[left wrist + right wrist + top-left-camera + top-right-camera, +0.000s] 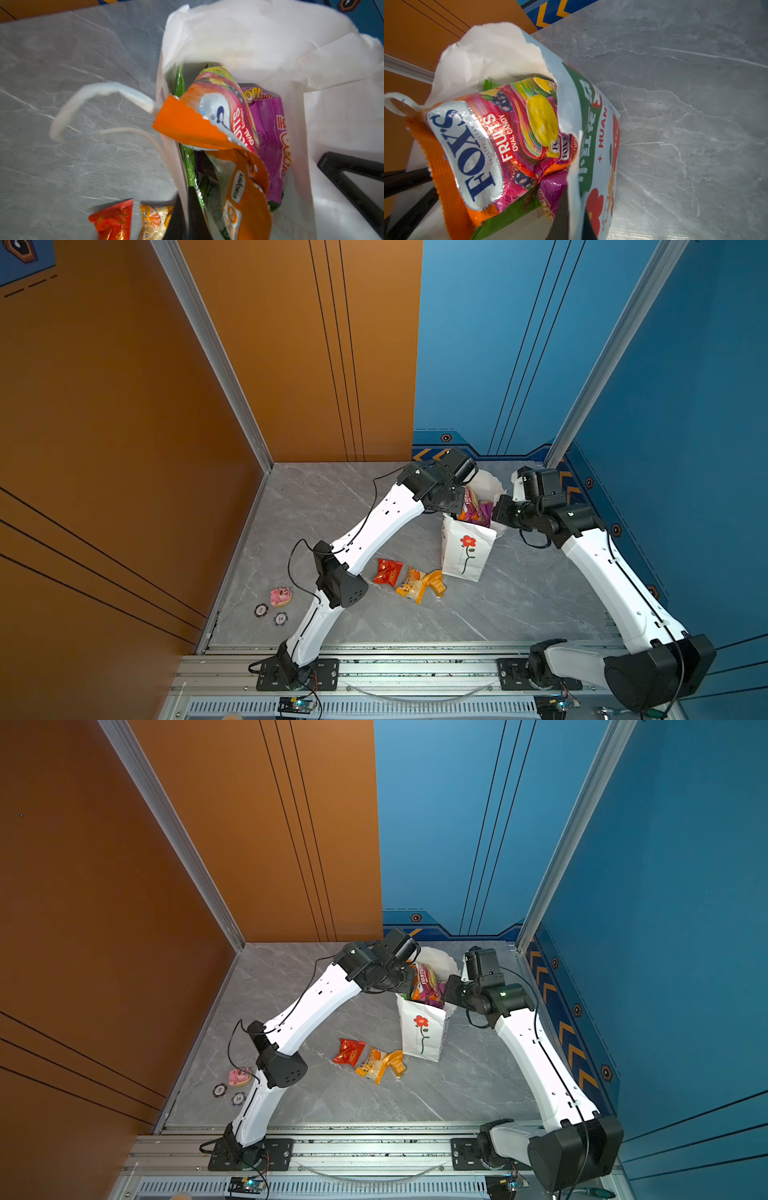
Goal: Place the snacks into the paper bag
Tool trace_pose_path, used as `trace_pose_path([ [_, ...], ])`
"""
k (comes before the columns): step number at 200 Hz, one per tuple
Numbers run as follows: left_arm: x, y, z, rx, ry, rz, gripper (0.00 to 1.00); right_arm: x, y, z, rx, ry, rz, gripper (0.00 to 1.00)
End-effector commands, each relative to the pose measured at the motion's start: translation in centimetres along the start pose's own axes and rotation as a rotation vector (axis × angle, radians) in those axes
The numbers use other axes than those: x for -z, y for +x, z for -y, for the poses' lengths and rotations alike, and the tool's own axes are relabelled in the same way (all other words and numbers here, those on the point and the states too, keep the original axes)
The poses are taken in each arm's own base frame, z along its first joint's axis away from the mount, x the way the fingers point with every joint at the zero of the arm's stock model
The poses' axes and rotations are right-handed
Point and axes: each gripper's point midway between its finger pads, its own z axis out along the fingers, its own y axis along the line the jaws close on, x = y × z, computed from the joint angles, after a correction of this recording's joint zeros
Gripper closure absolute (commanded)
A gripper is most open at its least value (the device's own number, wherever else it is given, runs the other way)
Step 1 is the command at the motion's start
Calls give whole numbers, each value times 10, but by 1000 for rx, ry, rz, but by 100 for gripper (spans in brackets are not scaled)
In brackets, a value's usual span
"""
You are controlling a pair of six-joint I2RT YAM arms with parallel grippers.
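- Orange wall panels [104, 406] and blue wall panels [685, 364] are enclosing a grey marble-patterned bench [519, 605].
- Both white-and-black arms are reaching from the near rail toward the far right part of the bench, the left arm [374, 526] from the left and the right arm [602, 568] from the right.
- A white paper carrier bag [465, 556] is standing upright between their wrists, mouth open, its red flower drawing facing the near side in both top views.
- The left jaws are closing tightly on the bag's left wall at the rim, one finger inside and one outside; a white cord handle [68, 108] is looping outward beside them.
- The right jaws are pinching the opposite wall, the one with green and red lettering, in the same way.
- A large orange-pink "FOX'S" candy packet [483, 149] is poking out of the bag's mouth.
- Beside it, a purple crinkly packet [270, 135] and a green packet [189, 164] are sitting inside the bag.
- A red-orange packet [388, 571] is lying on the bench just left of the bag's foot.
- Two small orange-yellow packets [411, 585] are lying between it and the bag, touching each other.
- A small pink toy [281, 596] is sitting near the bench's left edge, well apart from the bag.
- Two round poker chips [261, 610] are lying just in front of the toy.
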Motion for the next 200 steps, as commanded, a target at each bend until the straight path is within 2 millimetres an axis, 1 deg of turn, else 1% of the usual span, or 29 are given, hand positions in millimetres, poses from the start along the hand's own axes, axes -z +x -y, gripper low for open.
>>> trace_pose_path([
  [1, 80, -60, -42, 2, -195, 319, 100, 38, -46, -36, 74, -82, 172, 100],
  [10, 85, -61, -50, 0, -240, 343, 100, 40, -49, -39, 85, -79, 184, 100],
  [19, 82, -60, -51, 9, -231, 346, 100, 39, -51, -42, 91, -73, 189, 100],
  [39, 45, -40, -53, 92, -140, 230, 100, 23, -47, -38, 89, -48, 171, 100],
  [46, 33, -32, -55, 114, -124, 188, 100, 14, -45, -34, 87, -30, 161, 100],
  [55, 18, -23, -52, 129, -94, 135, 100, 0, -41, -26, 82, 2, 144, 100],
  [69, -1, -14, -33, 105, -13, 63, 100, -24, -31, -16, 73, 33, 88, 100],
  [83, -10, -7, -1, 42, 86, 22, 100, -46, -20, -12, 70, 40, 25, 100],
  [95, -14, -4, 27, -1, 178, -3, 100, -59, -15, -13, 71, 36, -10, 100],
  [103, -14, -2, 42, -11, 238, -19, 100, -63, -14, -14, 69, 31, -22, 100],
  [114, -13, -1, 56, -25, 290, -25, 100, -64, -16, -16, 69, 27, -25, 100],
  [122, -7, -4, 60, -40, 292, -5, 100, -62, -19, -17, 69, 26, -14, 100],
  [134, 7, -11, 64, -84, 276, 51, 100, -57, -24, -15, 68, 36, 8, 100],
  [145, 20, -18, 61, -108, 229, 106, 100, -52, -28, -11, 59, 42, 22, 100],
  [160, 27, -27, 44, -69, 160, 154, 100, -49, -31, -1, 35, 51, 30, 100],
  [178, 12, -29, 9, 50, 103, 133, 100, -44, -33, 9, 5, 57, 43, 100],
  [188, 1, -24, -10, 109, 66, 100, 100, -43, -33, 12, -3, 54, 47, 100],
  [200, -9, -19, -32, 162, 3, 85, 100, -42, -31, 15, -10, 58, 50, 100],
])
